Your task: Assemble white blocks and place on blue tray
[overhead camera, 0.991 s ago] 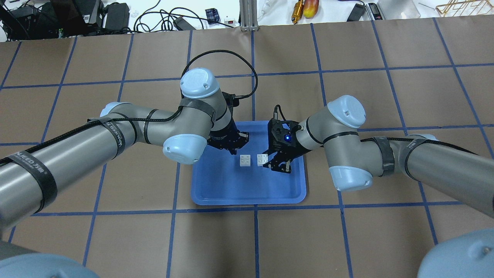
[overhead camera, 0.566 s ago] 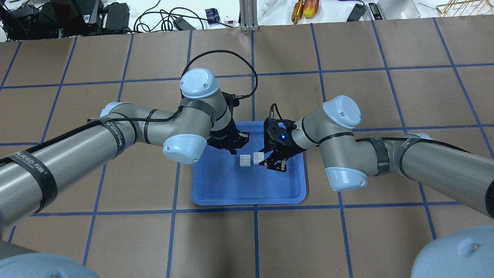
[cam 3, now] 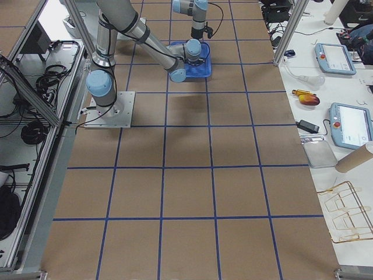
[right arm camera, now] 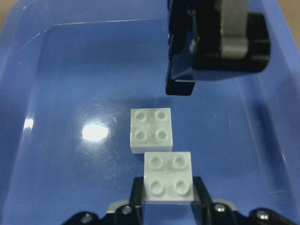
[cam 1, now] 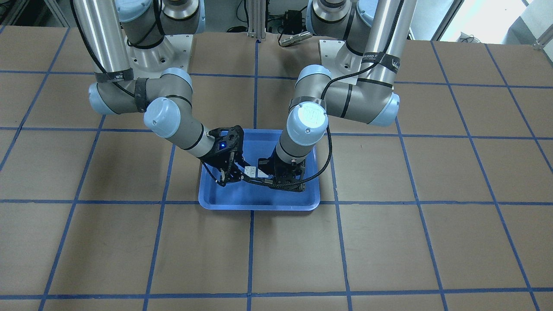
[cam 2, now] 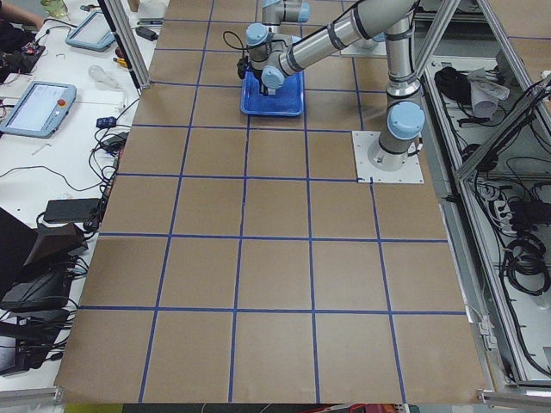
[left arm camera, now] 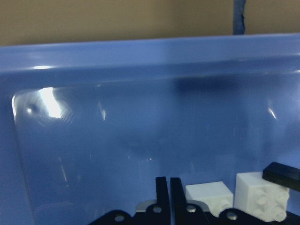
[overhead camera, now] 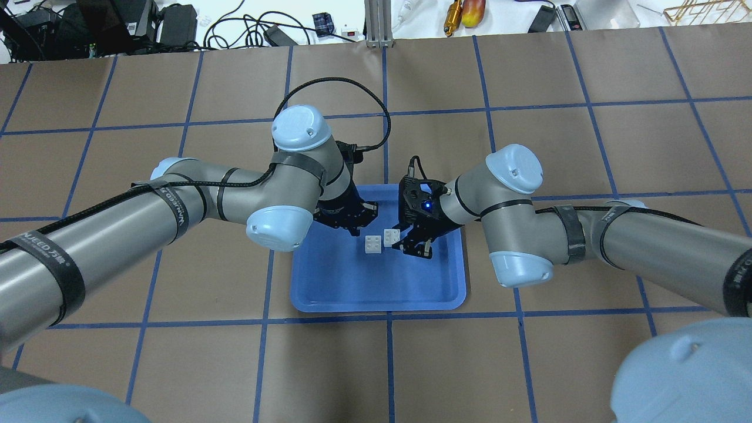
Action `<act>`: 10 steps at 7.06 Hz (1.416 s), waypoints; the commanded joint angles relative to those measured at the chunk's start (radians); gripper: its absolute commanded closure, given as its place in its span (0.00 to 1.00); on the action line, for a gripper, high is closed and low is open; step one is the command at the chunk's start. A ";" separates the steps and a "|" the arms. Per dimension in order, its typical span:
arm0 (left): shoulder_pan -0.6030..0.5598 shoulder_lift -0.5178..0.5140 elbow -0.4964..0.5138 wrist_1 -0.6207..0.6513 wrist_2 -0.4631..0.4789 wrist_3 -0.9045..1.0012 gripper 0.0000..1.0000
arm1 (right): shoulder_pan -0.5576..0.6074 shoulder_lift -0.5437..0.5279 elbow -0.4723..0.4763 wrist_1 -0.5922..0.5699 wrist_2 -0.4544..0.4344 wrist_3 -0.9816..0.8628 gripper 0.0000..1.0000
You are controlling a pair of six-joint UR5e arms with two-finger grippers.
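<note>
The blue tray (overhead camera: 376, 288) lies mid-table. One white block (overhead camera: 372, 244) rests studs-up on the tray floor and also shows in the right wrist view (right arm camera: 151, 130). My right gripper (overhead camera: 397, 242) is shut on the second white block (overhead camera: 392, 236) and holds it studs-up, just right of the resting block and slightly above the floor; the right wrist view shows this block (right arm camera: 168, 173) between the fingers. My left gripper (overhead camera: 356, 229) is shut and empty, low over the tray just behind the resting block. Its closed fingers (left arm camera: 161, 190) show in the left wrist view beside both blocks (left arm camera: 208, 197).
The tray's raised rim (cam 1: 259, 206) surrounds both grippers. The brown table (overhead camera: 529, 364) carries a blue tape grid. Cables, adapters and tools (overhead camera: 276, 29) lie beyond the far edge.
My right gripper has moved left with its white block, closing the gap to the block lying on the tray. The left arm has barely moved.
</note>
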 commanded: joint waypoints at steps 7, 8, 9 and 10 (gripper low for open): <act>0.001 0.002 -0.018 0.023 -0.015 -0.001 0.84 | 0.017 -0.006 0.010 -0.016 -0.001 -0.001 1.00; 0.001 0.002 -0.018 0.023 -0.015 -0.001 0.84 | 0.017 -0.004 0.010 -0.016 0.000 0.002 1.00; 0.001 0.002 -0.018 0.023 -0.015 -0.001 0.84 | 0.019 -0.006 0.010 -0.016 0.000 0.002 0.85; 0.001 0.002 -0.016 0.023 -0.015 -0.001 0.84 | 0.019 0.000 0.010 -0.016 0.006 0.020 0.28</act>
